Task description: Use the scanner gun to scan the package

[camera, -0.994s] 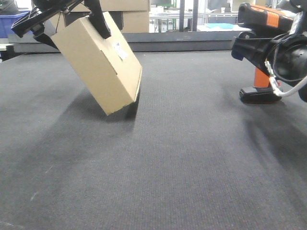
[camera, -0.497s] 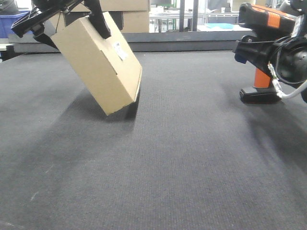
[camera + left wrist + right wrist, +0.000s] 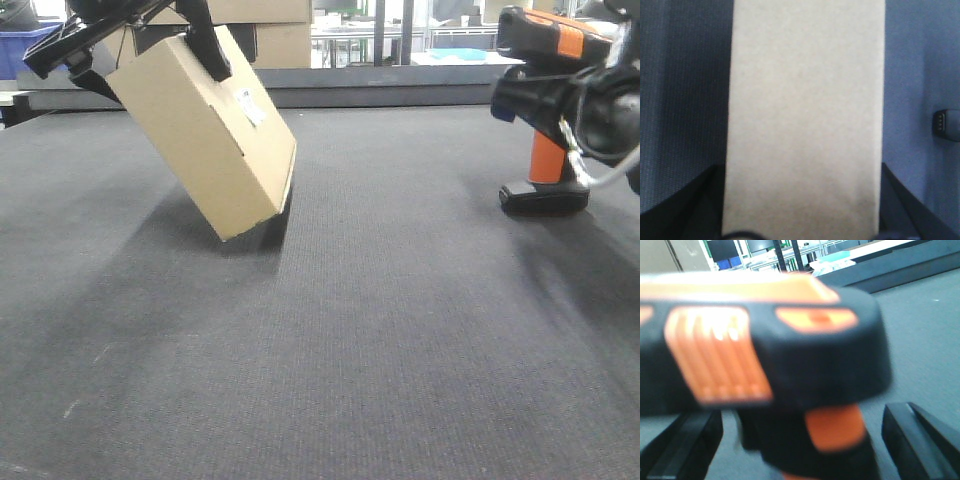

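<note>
The package (image 3: 200, 140), a plain brown box with a small white label (image 3: 248, 105), hangs tilted at the left with its lower corner at the dark mat. My left gripper (image 3: 150, 70) is shut on its upper end. In the left wrist view the fingers (image 3: 705, 200) press both sides of the package (image 3: 805, 100). The scanner gun (image 3: 547, 160) stands upright on its black base at the right. My right gripper (image 3: 515, 100) is open around it. In the right wrist view the right gripper (image 3: 800, 445) has a gap on each side of the scanner gun's (image 3: 790, 365) orange handle.
Larger cardboard boxes (image 3: 270, 30) and a blue bin (image 3: 20, 45) stand behind the table's raised back ledge (image 3: 400, 88). A small black object (image 3: 946, 122) lies on the mat to the right of the package.
My right gripper has shifted slightly rightward at the scanner gun. The package and left gripper have not moved.
</note>
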You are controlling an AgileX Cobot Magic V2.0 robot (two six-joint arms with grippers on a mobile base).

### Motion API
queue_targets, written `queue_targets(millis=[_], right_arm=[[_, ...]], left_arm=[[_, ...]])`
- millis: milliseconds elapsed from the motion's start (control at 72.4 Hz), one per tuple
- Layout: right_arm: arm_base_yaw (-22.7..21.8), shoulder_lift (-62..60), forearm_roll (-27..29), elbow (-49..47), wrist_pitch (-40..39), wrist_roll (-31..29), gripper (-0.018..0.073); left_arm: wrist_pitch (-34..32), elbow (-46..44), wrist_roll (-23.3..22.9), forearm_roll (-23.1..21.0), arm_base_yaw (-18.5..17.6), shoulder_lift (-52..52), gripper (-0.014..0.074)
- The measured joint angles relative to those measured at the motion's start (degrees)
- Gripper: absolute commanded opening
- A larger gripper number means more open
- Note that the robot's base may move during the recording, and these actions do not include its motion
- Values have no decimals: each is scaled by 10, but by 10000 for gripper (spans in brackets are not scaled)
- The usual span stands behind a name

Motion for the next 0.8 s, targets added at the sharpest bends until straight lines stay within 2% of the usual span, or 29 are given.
queue_targets(millis=[621, 690, 801], right_arm=[[-14, 0, -4, -11, 14, -1, 557], [-14, 0, -4, -11, 15, -1, 517], [-14, 0, -4, -11, 15, -1, 369]], left_arm=[[6, 0, 0, 0, 0, 0, -111], [6, 0, 0, 0, 0, 0, -111], [6, 0, 0, 0, 0, 0, -111]])
